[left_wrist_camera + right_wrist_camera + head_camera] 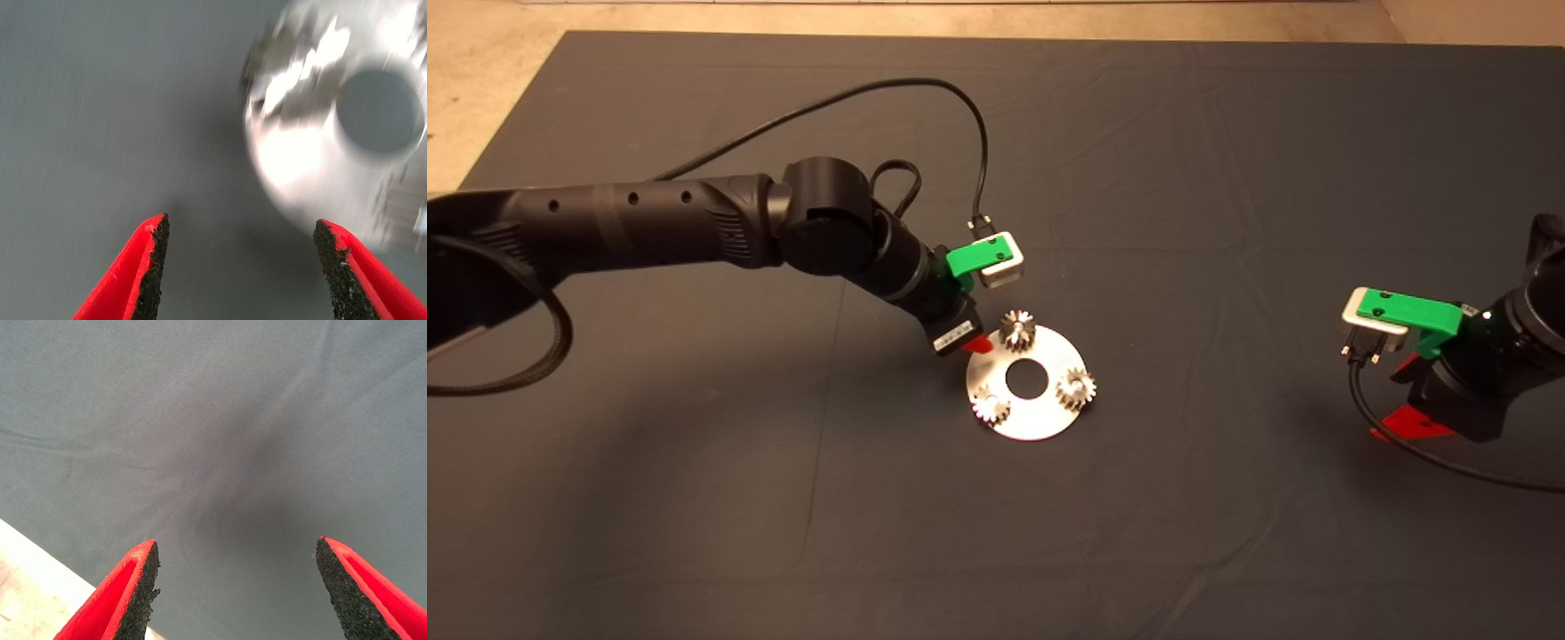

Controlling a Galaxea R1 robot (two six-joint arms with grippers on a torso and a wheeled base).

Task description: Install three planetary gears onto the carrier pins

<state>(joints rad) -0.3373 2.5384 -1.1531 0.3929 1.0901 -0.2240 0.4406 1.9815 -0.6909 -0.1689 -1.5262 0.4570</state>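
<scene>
Steel gears (pixel 1017 331) sit on all three pins of the flat plate (pixel 1040 425) mid-mat, bores pointing straight up, so I judge fitting done. My left claw (pixel 980 345) hangs empty, fingers apart, beside the plate; next I'd lift clear. My right claw (pixel 1403 418) waits apart, well off.

Dim warm light; plate (pixel 300 160) glare, motion blur in left wrist view.

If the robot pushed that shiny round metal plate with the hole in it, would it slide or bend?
The shiny round metal plate would probably slide, not bend: it looks stiff and lies flat on the dark cloth mat. It likely won't roll or tip, being so flat. The three small toothed metal gears on it would probably ride along.
</scene>
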